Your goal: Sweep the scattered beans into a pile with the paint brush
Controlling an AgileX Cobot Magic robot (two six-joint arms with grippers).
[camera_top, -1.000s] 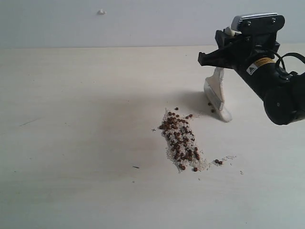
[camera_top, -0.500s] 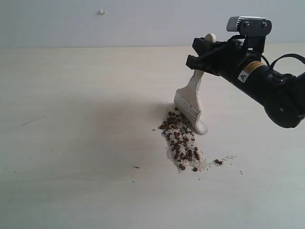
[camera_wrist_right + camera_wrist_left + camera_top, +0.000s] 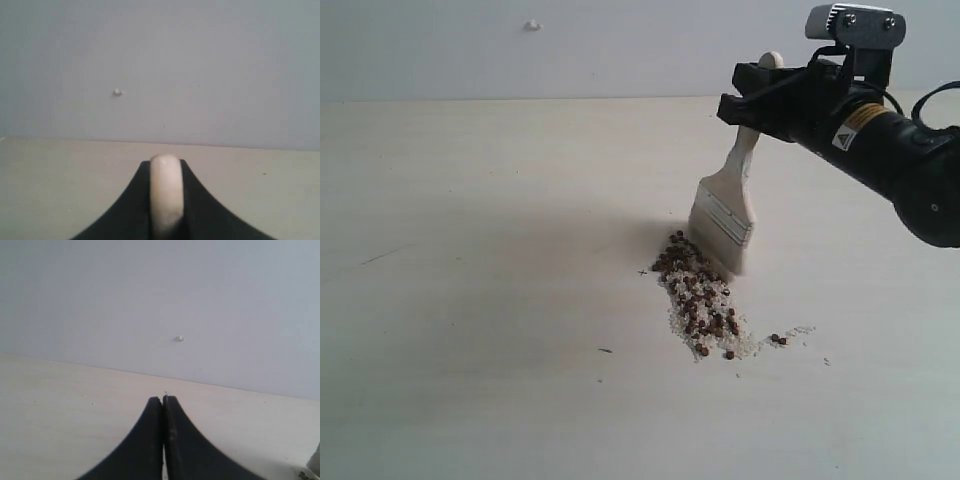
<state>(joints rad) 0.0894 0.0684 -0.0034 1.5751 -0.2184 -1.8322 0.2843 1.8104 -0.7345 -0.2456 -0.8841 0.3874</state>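
Exterior: right hand [image 3: 752,105] grips the paint brush [image 3: 725,212], turned broadside since half a second ago, bristles at the upper edge of the beans [image 3: 698,298] on the bench [image 3: 470,300]. Left wrist: left hand [image 3: 163,407] closed, empty. Right wrist: handle end pinched.

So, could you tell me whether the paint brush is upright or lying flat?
Roughly upright, slightly tilted: the right gripper holds the paint brush near its top end, and its lower end points down at the edge of the beans.

Pale wood handle, silver metal ferrule on paint brush [image 3: 728,205]; table [image 3: 470,300] matt, smooth.
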